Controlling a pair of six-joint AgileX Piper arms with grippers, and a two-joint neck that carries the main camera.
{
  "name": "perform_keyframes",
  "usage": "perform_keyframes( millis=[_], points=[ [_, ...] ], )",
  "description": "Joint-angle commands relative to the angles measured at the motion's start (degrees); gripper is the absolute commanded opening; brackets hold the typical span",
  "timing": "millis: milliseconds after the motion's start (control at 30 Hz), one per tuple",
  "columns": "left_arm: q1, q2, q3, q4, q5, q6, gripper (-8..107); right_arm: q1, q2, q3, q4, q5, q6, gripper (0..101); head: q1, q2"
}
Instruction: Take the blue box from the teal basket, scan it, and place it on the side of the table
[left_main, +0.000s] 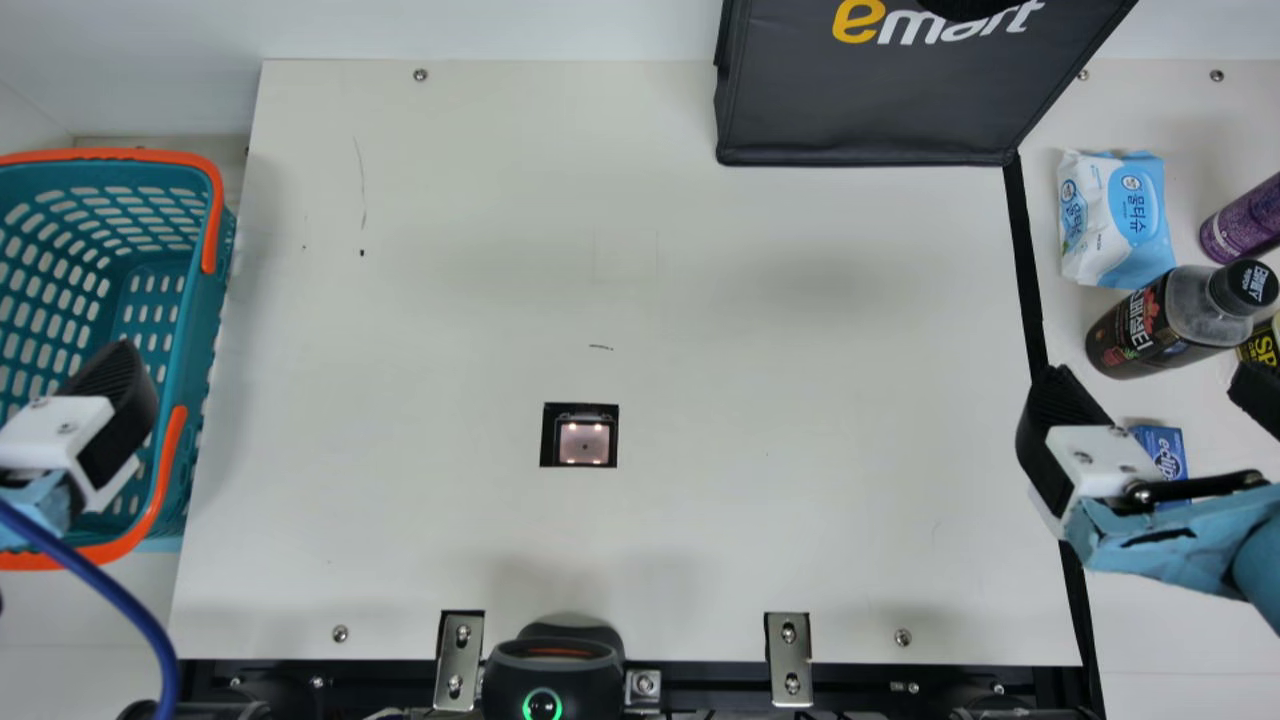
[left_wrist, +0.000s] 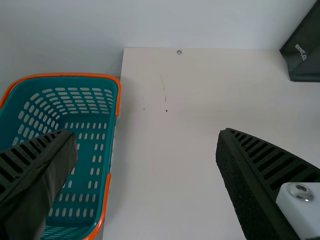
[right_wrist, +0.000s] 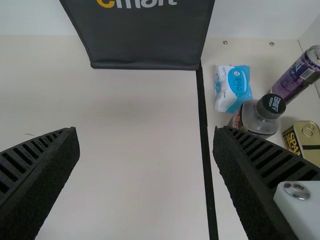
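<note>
Far below the right gripper (right_wrist: 145, 134), fingers spread, the blue box (left_main: 1160, 450) lies on the table's (left_main: 750, 350) side; placing looks finished. The left gripper (left_wrist: 146, 134) gapes too, near the teal basket (left_main: 203, 330). The right one is, I'd say, already clear of the box.

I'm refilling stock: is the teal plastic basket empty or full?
Empty where visible: inside the basket is bare slotted plastic; the left pincer hides part.
</note>
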Motion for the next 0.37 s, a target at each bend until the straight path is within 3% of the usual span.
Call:
perform_keyframes(
  millis=[0, 333],
  points=[
    [0.0, 0.0, 0.0, 0.0, 0.0, 0.0, 90, 0.0, 0.0, 0.0, 0.0, 0.0, 0.0, 95, -1.7, 0.2],
    [0.0, 0.0, 0.0, 0.0, 0.0, 0.0, 90, 0.0, 0.0, 0.0, 0.0, 0.0, 0.0, 95, -1.7, 0.2]
  ],
)
